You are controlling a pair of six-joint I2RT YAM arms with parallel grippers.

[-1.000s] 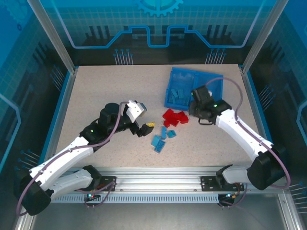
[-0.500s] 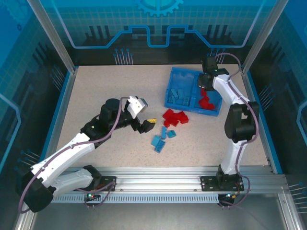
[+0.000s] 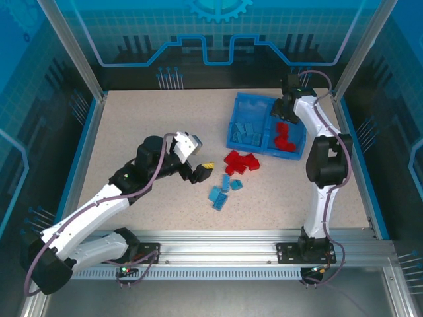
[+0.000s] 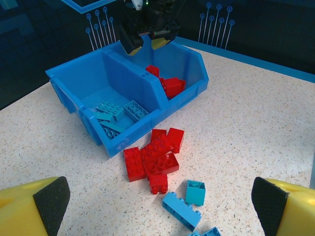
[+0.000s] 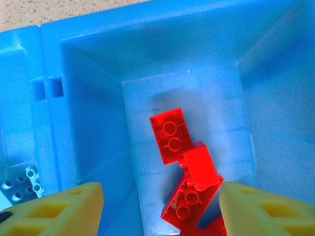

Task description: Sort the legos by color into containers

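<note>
Red drop, 3 o'clock compartment [image 5: 88, 108]
Your right pincer [image 5: 160, 201] is parted and empty over the red legos [image 5: 170, 135]; rise straight up. Your left pincer [image 4: 158, 199] is wide.

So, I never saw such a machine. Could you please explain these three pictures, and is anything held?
These are two robot arms at a table. One picture looks down from above; the other two come from a camera on each wrist. The left gripper is open near loose red bricks and loose blue bricks on the table. The right gripper is open over the blue tray: its right compartment holds sorted red bricks, its left sorted blue bricks. Nothing is held.
</note>
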